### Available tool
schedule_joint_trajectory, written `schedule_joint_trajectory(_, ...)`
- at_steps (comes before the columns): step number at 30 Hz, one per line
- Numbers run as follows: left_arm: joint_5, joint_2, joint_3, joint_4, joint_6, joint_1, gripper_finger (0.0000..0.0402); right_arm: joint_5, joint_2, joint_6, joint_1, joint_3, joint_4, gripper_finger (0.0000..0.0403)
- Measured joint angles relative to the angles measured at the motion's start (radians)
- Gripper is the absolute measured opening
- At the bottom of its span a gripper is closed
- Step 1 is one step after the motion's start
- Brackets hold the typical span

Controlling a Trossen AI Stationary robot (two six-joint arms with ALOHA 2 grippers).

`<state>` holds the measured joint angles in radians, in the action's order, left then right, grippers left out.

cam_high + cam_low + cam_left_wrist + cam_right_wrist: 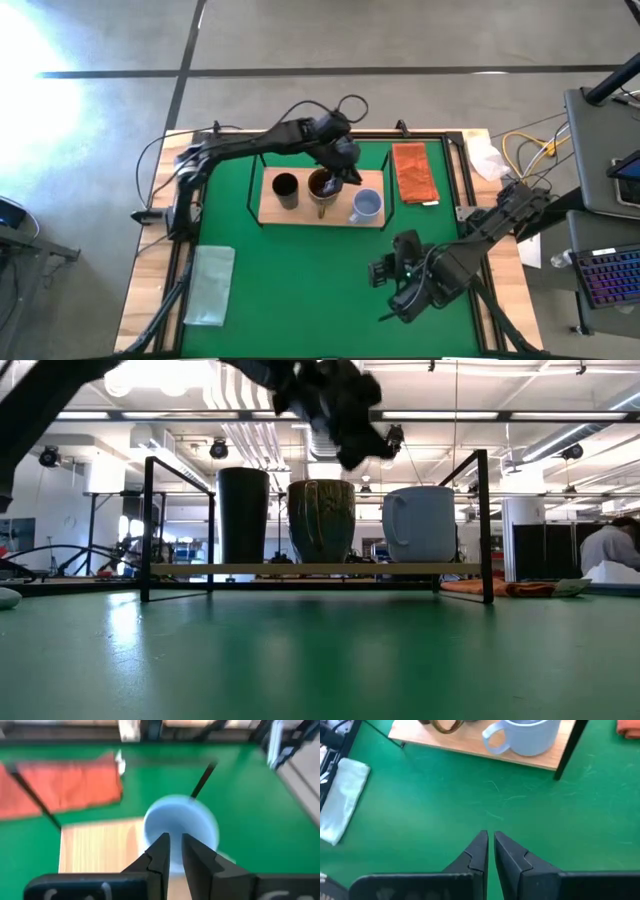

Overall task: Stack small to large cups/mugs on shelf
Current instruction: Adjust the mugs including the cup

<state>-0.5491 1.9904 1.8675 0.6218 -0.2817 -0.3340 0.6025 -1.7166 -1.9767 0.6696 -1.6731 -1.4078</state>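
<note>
Three vessels stand upright in a row on the light-wood shelf (pixel 300 212): the black cup (pixel 285 190) at its left, the brown-gold mug (pixel 322 186) in the middle, and the pale blue mug (pixel 367 205) at its right. In the low view the black cup (pixel 243 515), brown mug (pixel 321 520) and blue mug (pixel 420 523) rest on their bases on the board (pixel 310 569). My left gripper (pixel 346 172) hovers above the shelf between the brown and blue mugs, shut and empty, over the blue mug (pixel 180 820). My right gripper (pixel 490 842) is shut and empty over the green mat near the shelf's front.
An orange-brown folded cloth (pixel 414 172) lies right of the shelf. A pale folded cloth (pixel 210 285) lies at the near left. Black wire frames (pixel 485 525) rise at the shelf's ends. Open green mat (pixel 300 280) lies in front of the shelf.
</note>
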Motion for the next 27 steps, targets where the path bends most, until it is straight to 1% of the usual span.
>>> schedule_joint_trajectory(5, 0.0, 0.067, -0.02, 0.022, -0.066, -0.021, 0.0027, 0.001, 0.001, -0.069, -0.022, 0.007, -0.001, 0.0022)
schedule_joint_trajectory(9, -0.003, 0.092, -0.017, 0.011, -0.076, -0.03, 0.0027, -0.01, -0.005, -0.06, -0.084, 0.013, 0.006, 0.0022)
schedule_joint_trajectory(12, 0.001, 0.095, -0.016, -0.033, -0.074, -0.036, 0.0027, -0.054, -0.007, 0.011, -0.148, 0.021, 0.032, 0.0022)
schedule_joint_trajectory(15, 0.003, 0.095, -0.02, -0.045, -0.074, -0.038, 0.0027, -0.092, -0.007, 0.119, -0.211, 0.041, 0.104, 0.0022)
schedule_joint_trajectory(18, 0.004, 0.095, -0.025, -0.041, -0.091, -0.038, 0.0027, -0.112, -0.007, 0.194, -0.265, 0.069, 0.18, 0.0022)
schedule_joint_trajectory(25, 0.007, 0.095, -0.034, -0.04, -0.126, -0.038, 0.0027, -0.121, -0.007, 0.223, -0.333, 0.073, 0.193, 0.0022)
schedule_joint_trajectory(27, 0.007, 0.095, -0.036, -0.042, -0.127, -0.038, 0.0027, -0.16, -0.007, 0.245, -0.354, 0.073, 0.192, 0.0022)
